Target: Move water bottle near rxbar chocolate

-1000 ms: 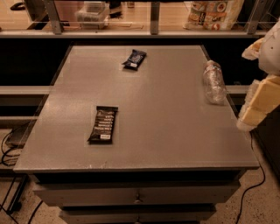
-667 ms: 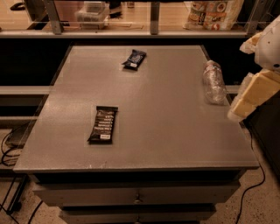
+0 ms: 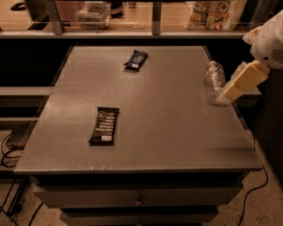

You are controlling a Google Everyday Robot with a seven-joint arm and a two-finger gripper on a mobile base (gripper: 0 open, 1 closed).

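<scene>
The tool [image 3: 232,90], open or closed I cannot tell, hangs at the right edge of the surface [image 3: 177,132] just beside the lying water bottle [image 3: 214,79], with the chocolate bar [image 3: 105,126] well apart at front left and 1 smaller black packet [image 3: 136,60] near the back.

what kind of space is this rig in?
Probably an office break area or test kitchenette: a grey counter with drawers below, snack bags on the ledge behind, and a water bottle, rxbar chocolate and black packet on top. The claw is at the counter's right edge, beside the water bottle.
</scene>
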